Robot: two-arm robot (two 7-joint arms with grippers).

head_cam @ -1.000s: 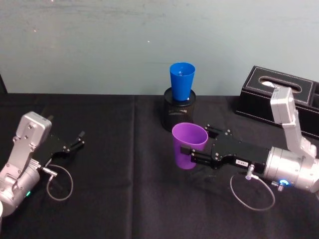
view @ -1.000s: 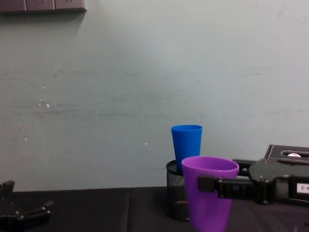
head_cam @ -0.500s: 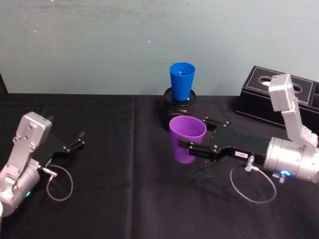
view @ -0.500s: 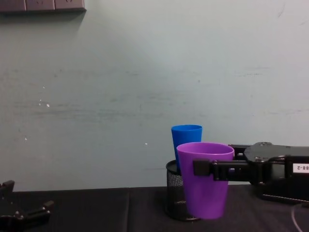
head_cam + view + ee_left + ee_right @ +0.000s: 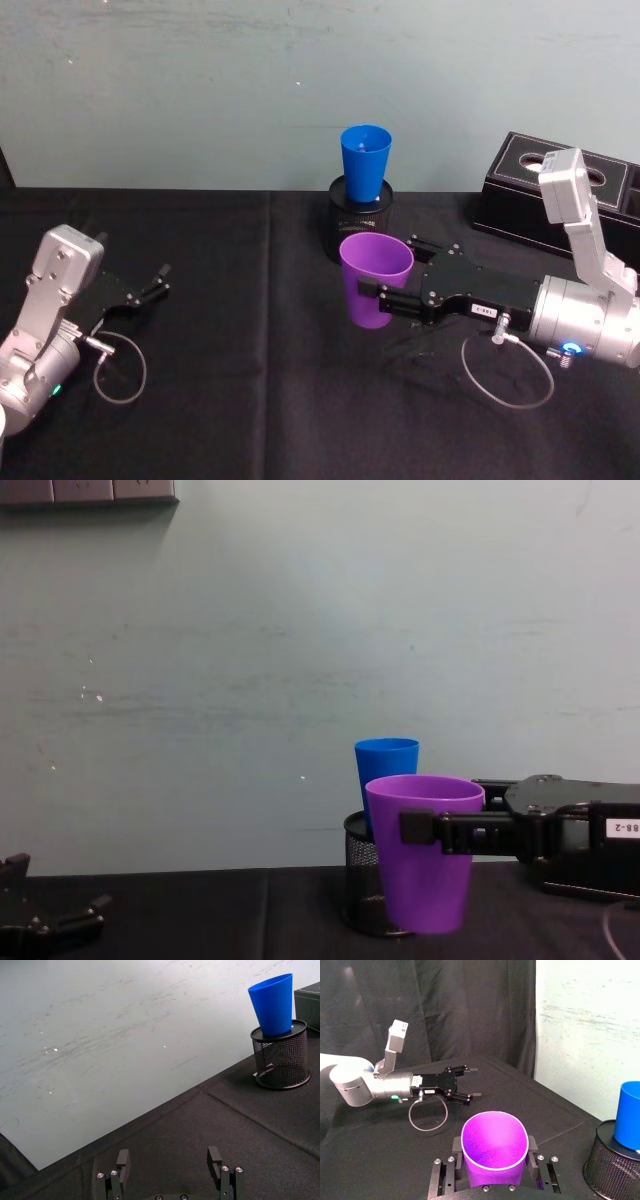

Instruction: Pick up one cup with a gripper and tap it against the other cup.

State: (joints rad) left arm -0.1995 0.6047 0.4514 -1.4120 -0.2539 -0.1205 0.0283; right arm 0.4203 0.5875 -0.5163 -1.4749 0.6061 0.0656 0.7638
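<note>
Your right claw (image 5: pixel 386 270) is clamped on the smooth, tapered purple plastic tumbler (image 5: pixel 425 880), holding it upright near the centre of the black table (image 5: pixel 250 380). At its 12 o'clock, just apart, the bright blue plastic tumbler (image 5: pixel 364 162) stands on the upturned black wire-mesh pen holder (image 5: pixel 358 232). Your left claw (image 5: pixel 158 280) sits open, low at 9 o'clock.

One purple cup (image 5: pixel 372 290), one blue cup (image 5: pixel 365 160), one holder (image 5: pixel 358 230), two claws (image 5: pixel 157 281) (image 5: pixel 388 266)

right gripper (image 5: pixel 378 300): raised, fingers clamped | left gripper (image 5: pixel 158 282): parked, fingers spread
</note>
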